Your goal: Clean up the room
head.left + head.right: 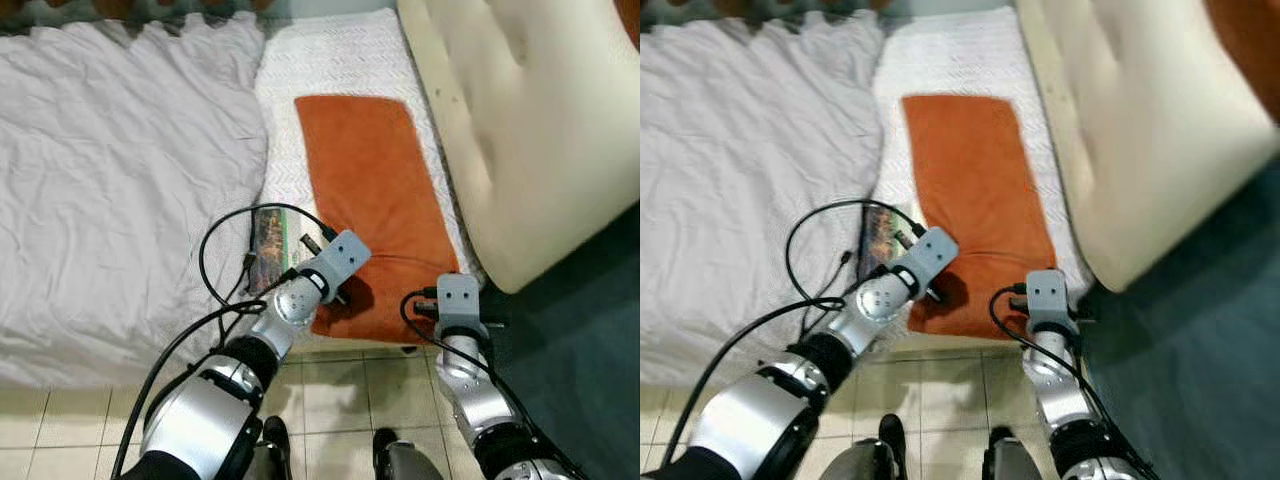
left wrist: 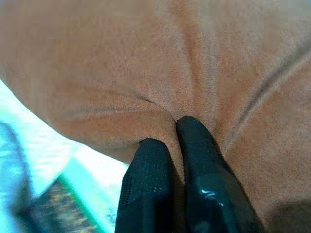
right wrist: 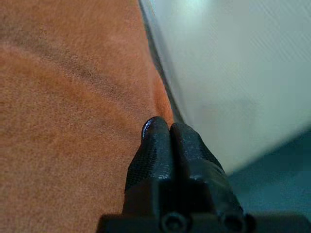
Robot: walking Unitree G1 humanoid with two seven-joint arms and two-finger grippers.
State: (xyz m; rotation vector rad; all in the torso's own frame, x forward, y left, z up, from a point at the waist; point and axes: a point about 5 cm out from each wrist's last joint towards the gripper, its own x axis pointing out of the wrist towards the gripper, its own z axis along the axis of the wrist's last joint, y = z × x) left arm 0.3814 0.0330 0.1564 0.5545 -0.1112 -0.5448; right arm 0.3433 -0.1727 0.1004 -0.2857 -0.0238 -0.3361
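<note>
Orange towel (image 1: 367, 190), cushion (image 1: 530, 120) beside, book (image 1: 268, 248) near

A home bedroom: rumpled white bedsheet (image 1: 110, 170), padded headboard (image 1: 530, 120), tiled floor (image 1: 340, 390).

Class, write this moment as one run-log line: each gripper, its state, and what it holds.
left gripper: shut on orange towel, near edge | right gripper: shut on the towel's corner beside cream cushion | towel on bed
</note>
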